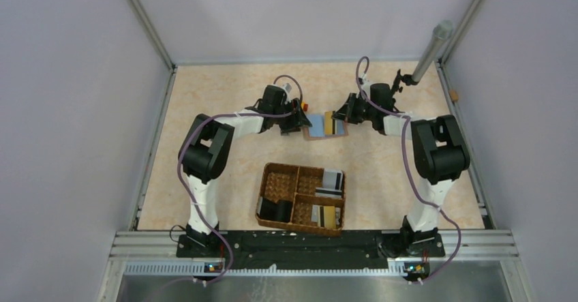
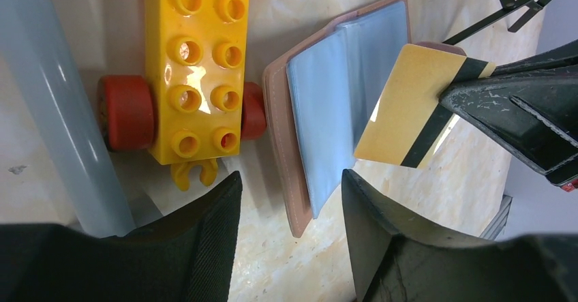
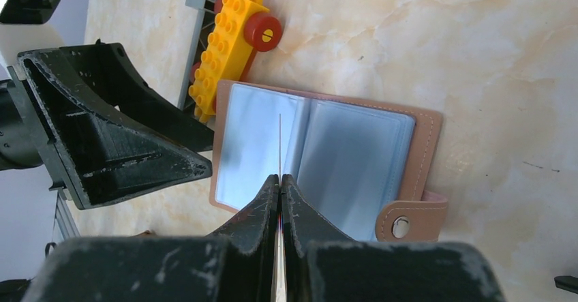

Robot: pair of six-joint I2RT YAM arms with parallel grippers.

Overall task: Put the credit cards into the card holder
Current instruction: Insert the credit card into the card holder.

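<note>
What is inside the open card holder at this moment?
Only light blue sleeves show in the card holder; no card is seen in them. The gold card, pinched by the right gripper, covers part of one sleeve.

Beige marbled table [image 1: 204,104], plain grey walls [image 1: 68,111], aluminium corner rails [image 1: 146,22]

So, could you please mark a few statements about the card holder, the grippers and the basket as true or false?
1. The card holder lies open, blue inside up. True.
2. The right gripper is empty. False: it is shut on a gold card with a black stripe.
3. The left gripper is shut. False: its jaws stand apart.
4. A yellow toy with red wheels lies beside the holder. True.
5. The woven basket holds some cards. True.
</note>
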